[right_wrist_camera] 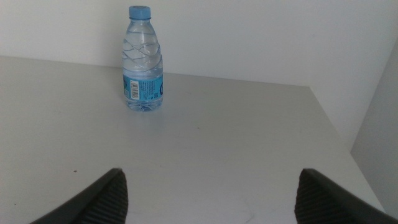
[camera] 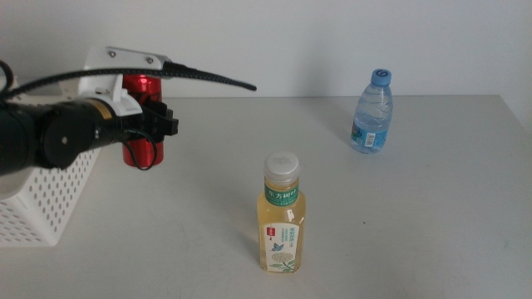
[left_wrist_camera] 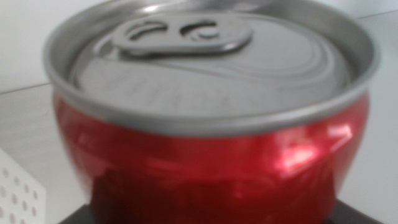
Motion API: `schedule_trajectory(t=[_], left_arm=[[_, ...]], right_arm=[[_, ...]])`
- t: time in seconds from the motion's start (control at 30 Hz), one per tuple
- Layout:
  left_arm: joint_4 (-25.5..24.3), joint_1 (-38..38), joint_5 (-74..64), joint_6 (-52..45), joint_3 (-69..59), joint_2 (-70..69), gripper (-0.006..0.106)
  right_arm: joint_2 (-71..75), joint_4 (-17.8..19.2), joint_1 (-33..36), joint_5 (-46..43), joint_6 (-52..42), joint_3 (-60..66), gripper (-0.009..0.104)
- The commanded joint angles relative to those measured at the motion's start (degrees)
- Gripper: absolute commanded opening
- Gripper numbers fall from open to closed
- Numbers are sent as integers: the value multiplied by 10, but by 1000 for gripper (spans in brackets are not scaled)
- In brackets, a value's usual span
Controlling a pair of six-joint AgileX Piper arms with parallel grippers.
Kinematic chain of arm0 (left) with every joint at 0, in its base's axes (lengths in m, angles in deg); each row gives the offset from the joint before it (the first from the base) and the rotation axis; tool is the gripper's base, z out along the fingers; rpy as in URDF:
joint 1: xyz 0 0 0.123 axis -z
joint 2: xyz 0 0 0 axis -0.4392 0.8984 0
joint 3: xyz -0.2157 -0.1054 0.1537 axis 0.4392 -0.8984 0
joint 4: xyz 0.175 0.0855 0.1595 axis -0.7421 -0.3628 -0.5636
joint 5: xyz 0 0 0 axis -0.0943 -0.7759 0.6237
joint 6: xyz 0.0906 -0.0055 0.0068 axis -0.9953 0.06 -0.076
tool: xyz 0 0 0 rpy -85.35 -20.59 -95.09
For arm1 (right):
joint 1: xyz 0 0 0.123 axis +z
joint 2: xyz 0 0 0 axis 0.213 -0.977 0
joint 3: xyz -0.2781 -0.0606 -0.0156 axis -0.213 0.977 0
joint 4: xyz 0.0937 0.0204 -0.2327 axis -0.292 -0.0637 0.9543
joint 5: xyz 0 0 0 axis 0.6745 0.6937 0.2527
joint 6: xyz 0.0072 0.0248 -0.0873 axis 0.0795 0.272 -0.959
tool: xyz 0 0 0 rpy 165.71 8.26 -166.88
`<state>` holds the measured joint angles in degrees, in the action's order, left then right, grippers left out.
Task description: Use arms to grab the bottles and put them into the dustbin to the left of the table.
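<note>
Gripping the red can at far left: left gripper sits at can height, jaws either side of it, apparently pinching it, though contact is hidden. The can fills the left wrist view, tab up. Dustbin is just beside it; contents can't be seen. Yellow bottle stands near centre, water bottle far right. Right gripper waits, jaws spread, facing the water bottle.

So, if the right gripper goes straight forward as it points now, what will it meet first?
Probably the water bottle, standing upright ahead and a little off the centre line of the open right gripper; bare table lies between, though depth is uncertain.
</note>
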<state>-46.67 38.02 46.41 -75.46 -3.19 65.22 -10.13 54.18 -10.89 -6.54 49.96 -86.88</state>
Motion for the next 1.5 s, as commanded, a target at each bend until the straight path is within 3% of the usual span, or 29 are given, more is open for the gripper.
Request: schedule_trajectory(t=[0.0, 0.27, 0.53, 0.83, 1.47], left_arm=[[-13, -1, -58, 5, 69, -46, -1], [-57, -43, -413, -24, 295, -41, -1], [-50, -184, -635, -133, 490, 25, -1], [-40, -271, -669, -135, 518, 107, -1], [-27, -286, -691, -134, 518, 260, -1]], right_arm=[[12, 2, -1, -41, -2, -6, 94], [12, 2, -1, -41, -2, -6, 94], [12, 2, -1, -41, -2, -6, 94], [12, 2, -1, -41, -2, -6, 94], [12, 2, -1, -41, -2, -6, 94]])
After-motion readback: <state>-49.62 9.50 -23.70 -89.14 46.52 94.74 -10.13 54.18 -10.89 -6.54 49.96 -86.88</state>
